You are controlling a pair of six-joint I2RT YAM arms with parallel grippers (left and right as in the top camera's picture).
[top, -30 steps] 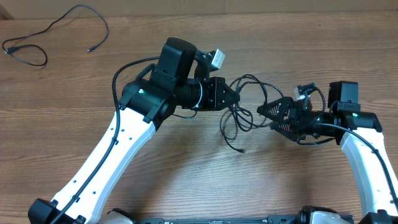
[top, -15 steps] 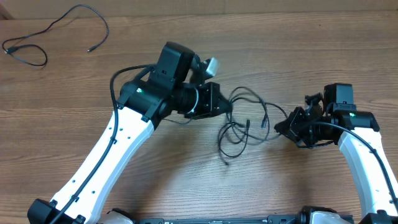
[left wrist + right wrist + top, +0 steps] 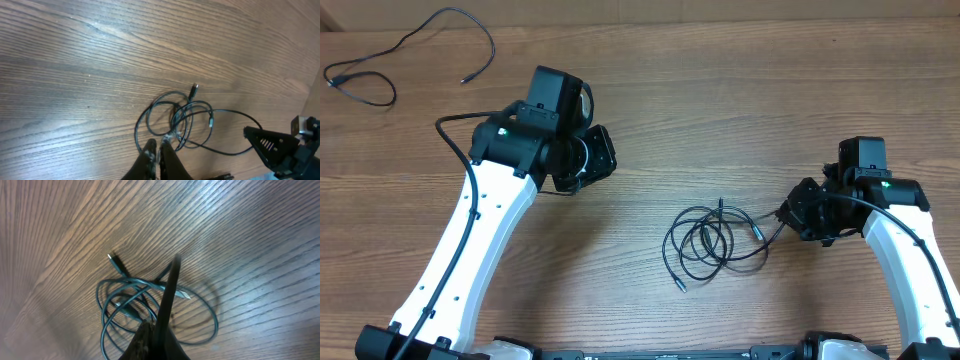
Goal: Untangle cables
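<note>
The cables [image 3: 701, 246] lie in a loose black tangle of loops on the wooden table, also seen in the left wrist view [image 3: 175, 120] and the right wrist view [image 3: 129, 300]. My right gripper [image 3: 788, 216] sits just right of the tangle, shut on one strand [image 3: 170, 287] that rises from between its fingers [image 3: 150, 332]. My left gripper [image 3: 606, 164] is well up and left of the tangle. Its fingers [image 3: 150, 150] are pressed together with nothing between them, pointing toward the loops.
A separate thin black cable [image 3: 491, 45] lies spread out at the table's far left corner. The right arm's black gripper [image 3: 280, 147] shows at the lower right of the left wrist view. Both white arms reach in from the near edge.
The left gripper has pulled back to the left, away from the cables. The tangle has dropped and settled lower on the table. The right gripper has shut on a strand and drawn right.
</note>
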